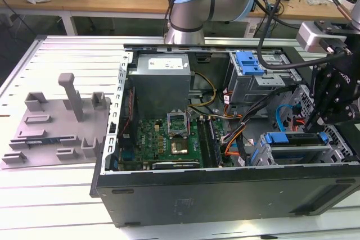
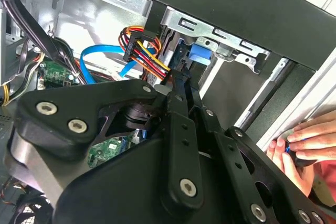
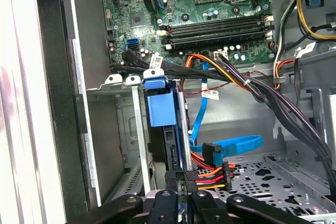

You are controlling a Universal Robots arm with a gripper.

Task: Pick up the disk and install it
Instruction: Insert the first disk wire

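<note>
In the exterior view, the hand (image 1: 335, 96) runs off the right edge, but you can see its fingers. The disk (image 3: 160, 109) stands edge-on in its bay in the first wrist view, its label hidden from you. A person's fingers (image 2: 307, 140) are cut off at the second wrist view's edge.

Even, bright overhead lighting is seen in the exterior view. In the first wrist view, the white rail (image 3: 21, 103) is overexposed, perhaps by glare; nearby linkage is blurred.
</note>
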